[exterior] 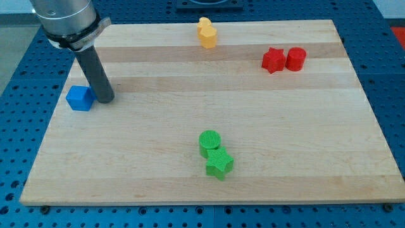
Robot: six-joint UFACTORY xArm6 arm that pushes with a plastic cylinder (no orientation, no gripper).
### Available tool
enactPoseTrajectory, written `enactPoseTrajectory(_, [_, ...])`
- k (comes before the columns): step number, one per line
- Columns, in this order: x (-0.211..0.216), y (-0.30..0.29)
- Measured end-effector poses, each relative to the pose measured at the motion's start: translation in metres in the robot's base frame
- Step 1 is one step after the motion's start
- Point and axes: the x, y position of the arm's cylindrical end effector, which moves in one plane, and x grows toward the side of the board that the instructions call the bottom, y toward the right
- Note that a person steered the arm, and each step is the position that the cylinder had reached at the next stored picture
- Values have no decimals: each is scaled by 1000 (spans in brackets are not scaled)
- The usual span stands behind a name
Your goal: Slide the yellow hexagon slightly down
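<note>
Nearest the camera, a green star (pixel 219 164) sits touching a green cylinder (pixel 209 142) just behind it, toward the near middle of the wooden board (pixel 190 107). At the far edge, around the middle, lies the yellow hexagon (pixel 206 33), with what looks like a second yellow piece against its far side. Over on the far left, my tip (pixel 105 99) rests on the board just beside a blue cube (pixel 80 97), right at its right face; the rod holds nothing. So the hexagon lies well apart from the tip, farther back and to the right. A red star (pixel 273 60) and red cylinder (pixel 295 58) touch at the far right.
</note>
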Motion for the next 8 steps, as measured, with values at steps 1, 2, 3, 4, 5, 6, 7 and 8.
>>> enactPoseTrajectory(1, [-5, -1])
enactPoseTrajectory(2, [-8, -1])
enactPoseTrajectory(3, [-8, -1])
enactPoseTrajectory(4, [-8, -1])
enactPoseTrajectory(5, [-8, 16])
enactPoseTrajectory(6, [-16, 56])
enactPoseTrajectory(7, [-49, 85])
enactPoseTrajectory(8, [-105, 86])
